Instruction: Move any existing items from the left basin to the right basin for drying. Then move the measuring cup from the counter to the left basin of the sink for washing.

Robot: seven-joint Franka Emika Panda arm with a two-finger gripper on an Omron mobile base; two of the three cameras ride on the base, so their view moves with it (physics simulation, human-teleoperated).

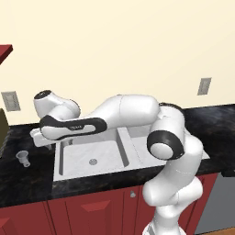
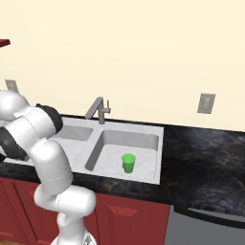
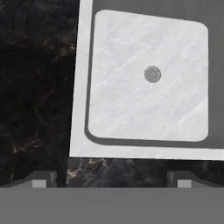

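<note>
We saw a kitchen with a black stone counter point(image 1: 32, 183) over red cabinets and a white double sink point(image 2: 160, 143) set into it. The green tumbler point(image 2: 128, 162) stood upright on the floor of the right basin point(image 2: 143, 141), near its front wall, so we judged the first part of the task done. The left basin point(image 1: 92, 158) held nothing but its drain. The measuring cup point(image 1: 23, 157) stood on the counter just left of the sink, apart from the rim.

The arm reached out to the left over the back of the sink. In the hand view the gripper point(image 3: 112, 180) looked straight down at the left basin's corner and the counter beside it, its two fingertips point(image 3: 41, 180) set wide apart with nothing between them.

We took the cup to be light, stiff plastic, small and probably slick, so it could tip or skid if nudged from one side. Its thin handle was too small in the left base view for us to tell which way it pointed. We judged the best hold to be across the cup's body near the rim, from above, with the fingers clear of the handle. A gentle squeeze should be enough.
</note>
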